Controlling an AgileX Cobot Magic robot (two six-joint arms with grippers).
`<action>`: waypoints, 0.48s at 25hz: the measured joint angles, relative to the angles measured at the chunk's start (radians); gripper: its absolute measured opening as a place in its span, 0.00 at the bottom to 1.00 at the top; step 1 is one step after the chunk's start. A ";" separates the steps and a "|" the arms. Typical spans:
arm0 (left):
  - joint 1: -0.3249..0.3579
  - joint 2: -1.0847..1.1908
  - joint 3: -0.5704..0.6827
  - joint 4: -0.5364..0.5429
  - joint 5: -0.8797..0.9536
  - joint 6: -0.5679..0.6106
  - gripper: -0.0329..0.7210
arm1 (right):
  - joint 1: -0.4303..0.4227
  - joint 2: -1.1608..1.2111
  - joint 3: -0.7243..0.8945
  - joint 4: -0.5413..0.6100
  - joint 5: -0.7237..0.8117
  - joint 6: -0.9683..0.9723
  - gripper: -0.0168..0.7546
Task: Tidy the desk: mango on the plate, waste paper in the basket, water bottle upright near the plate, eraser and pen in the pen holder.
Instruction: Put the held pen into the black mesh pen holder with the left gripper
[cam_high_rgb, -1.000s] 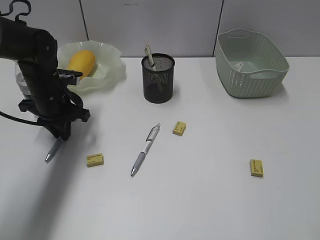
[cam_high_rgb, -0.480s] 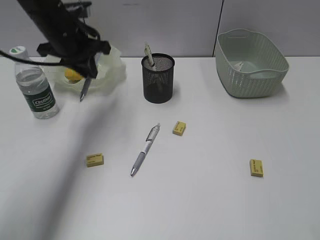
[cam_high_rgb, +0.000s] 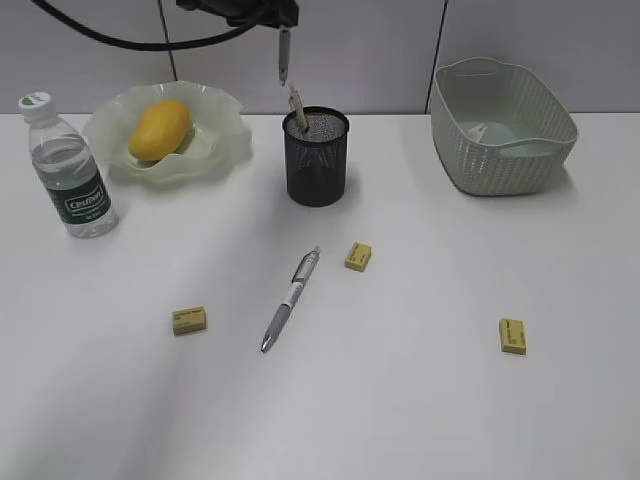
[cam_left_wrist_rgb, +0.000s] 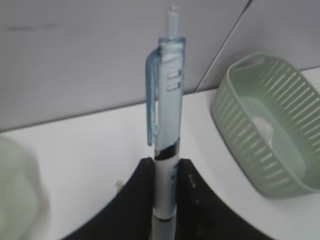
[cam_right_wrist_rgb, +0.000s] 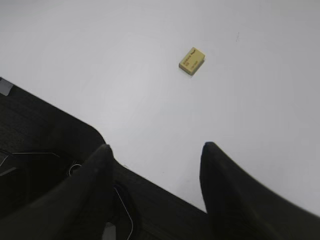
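My left gripper (cam_high_rgb: 283, 22) is at the top of the exterior view, shut on a pale-blue pen (cam_high_rgb: 283, 55) that hangs above the black mesh pen holder (cam_high_rgb: 316, 157). The left wrist view shows the pen (cam_left_wrist_rgb: 165, 125) clamped between the jaws (cam_left_wrist_rgb: 165, 167). A pen stands in the holder, another pen (cam_high_rgb: 291, 298) lies on the desk (cam_high_rgb: 420, 400). The mango (cam_high_rgb: 161, 129) lies on the plate (cam_high_rgb: 225, 140). The water bottle (cam_high_rgb: 68, 175) stands upright left of the plate. Waste paper (cam_left_wrist_rgb: 262, 127) lies in the basket (cam_high_rgb: 505, 125). Three yellow erasers (cam_high_rgb: 358, 256) (cam_high_rgb: 189, 320) (cam_high_rgb: 512, 336) lie on the desk. My right gripper (cam_right_wrist_rgb: 156, 150) is open and empty, with one eraser (cam_right_wrist_rgb: 192, 61) ahead of it.
A grey panelled wall runs behind the desk. The desk's front edge and dark floor show under the right gripper (cam_right_wrist_rgb: 50, 165).
My left gripper lifted the pen from the desk's left side, carried it up and right past the plate, and now holds it above the pen holder.
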 joint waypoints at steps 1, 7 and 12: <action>-0.009 0.005 0.000 0.000 -0.046 0.001 0.18 | 0.000 0.000 0.000 0.000 0.000 0.000 0.59; -0.042 0.081 0.000 0.002 -0.198 0.001 0.18 | 0.000 0.000 0.000 0.000 -0.001 0.000 0.59; -0.043 0.157 0.000 0.003 -0.208 0.001 0.18 | 0.000 0.000 0.000 0.000 -0.001 0.000 0.59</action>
